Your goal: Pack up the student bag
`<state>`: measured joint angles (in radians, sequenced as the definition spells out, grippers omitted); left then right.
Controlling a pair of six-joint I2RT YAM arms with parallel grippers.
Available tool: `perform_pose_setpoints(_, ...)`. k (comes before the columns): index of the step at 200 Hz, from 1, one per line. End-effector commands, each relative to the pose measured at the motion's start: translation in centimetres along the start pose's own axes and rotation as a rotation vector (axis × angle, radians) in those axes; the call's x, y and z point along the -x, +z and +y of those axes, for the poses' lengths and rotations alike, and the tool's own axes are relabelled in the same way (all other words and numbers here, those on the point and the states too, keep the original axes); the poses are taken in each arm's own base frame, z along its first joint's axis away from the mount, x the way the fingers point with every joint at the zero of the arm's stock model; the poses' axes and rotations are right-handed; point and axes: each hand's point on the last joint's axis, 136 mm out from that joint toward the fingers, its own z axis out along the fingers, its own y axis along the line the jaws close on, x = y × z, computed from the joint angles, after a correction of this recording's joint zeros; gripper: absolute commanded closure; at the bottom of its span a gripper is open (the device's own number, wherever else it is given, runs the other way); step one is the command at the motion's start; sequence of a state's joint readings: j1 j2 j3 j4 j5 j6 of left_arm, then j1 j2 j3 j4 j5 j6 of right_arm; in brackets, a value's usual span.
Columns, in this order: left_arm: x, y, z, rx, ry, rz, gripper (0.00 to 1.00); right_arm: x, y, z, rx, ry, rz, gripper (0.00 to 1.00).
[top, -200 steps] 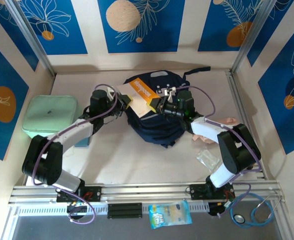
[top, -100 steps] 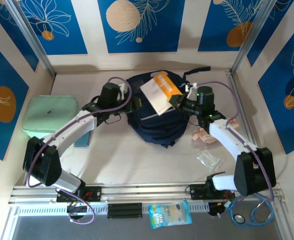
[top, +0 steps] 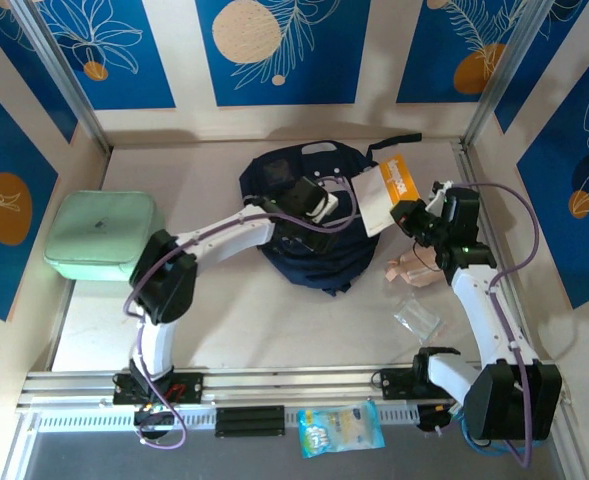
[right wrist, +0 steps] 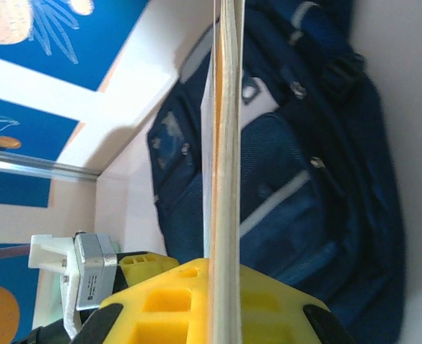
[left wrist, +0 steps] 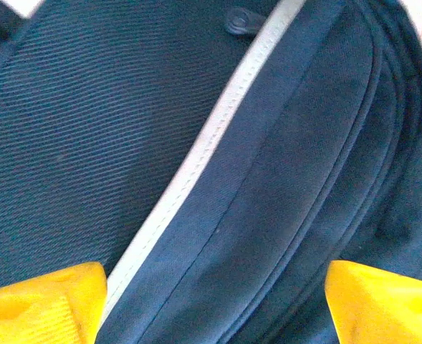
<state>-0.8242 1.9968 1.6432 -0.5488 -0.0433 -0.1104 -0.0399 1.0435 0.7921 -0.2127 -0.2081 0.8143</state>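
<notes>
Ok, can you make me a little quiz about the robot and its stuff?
1. True or false: the right pincer grips the book.
2. What lies right under the open left pincer? A) the bag B) a ball C) a shoe
3. Fill in: the case by the left wall is mint ____.

Key: 1 true. 2 A. 3 green.
</notes>
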Motion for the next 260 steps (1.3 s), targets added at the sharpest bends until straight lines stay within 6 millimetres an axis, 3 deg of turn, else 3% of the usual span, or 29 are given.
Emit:
perform_pose_setpoints(1, -1.1, 0.9, 0.1, 0.056, 0.145, 0.092, 0.21, -0.7, -0.4, -1.6, -0.046, 0.022, 0.021, 1.0)
perform_pose_setpoints(56, -1.3, 3.3, -0.2, 0.073, 0.177, 0.163, 0.24, -0.5, -0.7, -1.1, -0.005, 0.01, 0.009, 1.0)
perform_pose_setpoints(116, -1.6, 3.5, 1.3, 0.197, 0.207, 0.207, 0.32, -0.4, -0.7, -2.0, -0.016, 0.042, 0.006, 1.0)
perform_pose_setpoints(159, -2.1, 4.4, 0.4, 0.237, 0.288, 0.24, 0.37, -0.4, -0.7, -2.4, -0.028, 0.058, 0.002, 1.0)
perform_pose_setpoints(182, -1.5, 4.3, 0.9, 0.336, 0.347, 0.255, 0.48, -0.4, -0.7, -2.6, -0.036, 0.071, 0.001, 1.0)
perform_pose_setpoints(213, -0.4, 3.5, 0.8, 0.345, 0.339, 0.219, 0.66, -0.5, -1.0, -3.2, -0.055, 0.097, -0.01, 1.0)
perform_pose_setpoints(234, 1.0, 2.0, 0.2, 0.316, 0.318, 0.16, 0.82, -0.2, -1.8, -3.8, -0.085, 0.106, -0.046, 1.0)
perform_pose_setpoints(260, 2.7, -0.2, -0.1, 0.305, 0.308, 0.09, 0.89, 0.4, -3.2, -4.2, -0.099, 0.106, -0.127, 1.0)
